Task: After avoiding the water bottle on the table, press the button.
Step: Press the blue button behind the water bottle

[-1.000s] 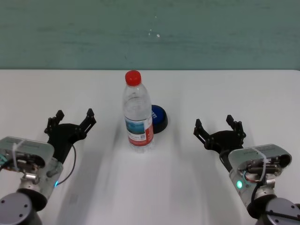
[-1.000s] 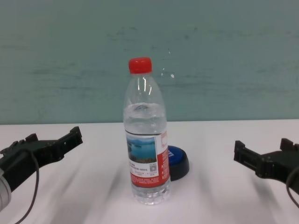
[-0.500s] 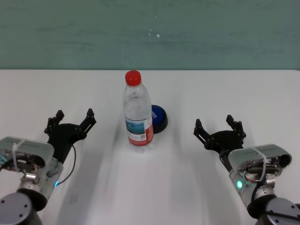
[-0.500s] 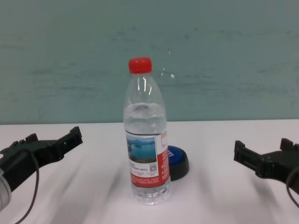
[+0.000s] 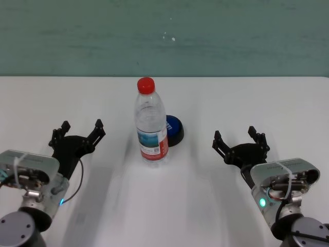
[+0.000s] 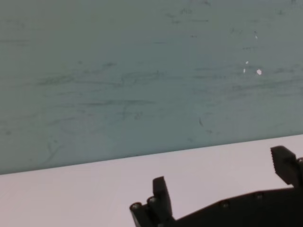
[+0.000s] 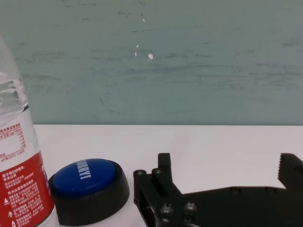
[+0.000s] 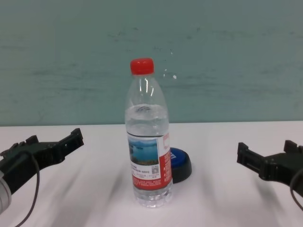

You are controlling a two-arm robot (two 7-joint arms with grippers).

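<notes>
We see our left gripper (image 5: pixel 79 129) spread, low over the white table (image 5: pixel 216 98) at left. Clear red-capped water bottle (image 5: pixel 151 123) upright centre; blue dome button (image 5: pixel 174 130) just behind-right. Right gripper (image 5: pixel 240 139) spread, right of both.

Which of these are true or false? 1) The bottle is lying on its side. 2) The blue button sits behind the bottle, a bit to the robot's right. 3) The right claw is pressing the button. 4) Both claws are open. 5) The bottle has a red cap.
1) False: the bottle stands upright on the table.
2) True: the button peeks out behind the bottle.
3) False: the right claw is well clear of the button.
4) True: the left claw and the right claw both have spread fingers.
5) True.
</notes>
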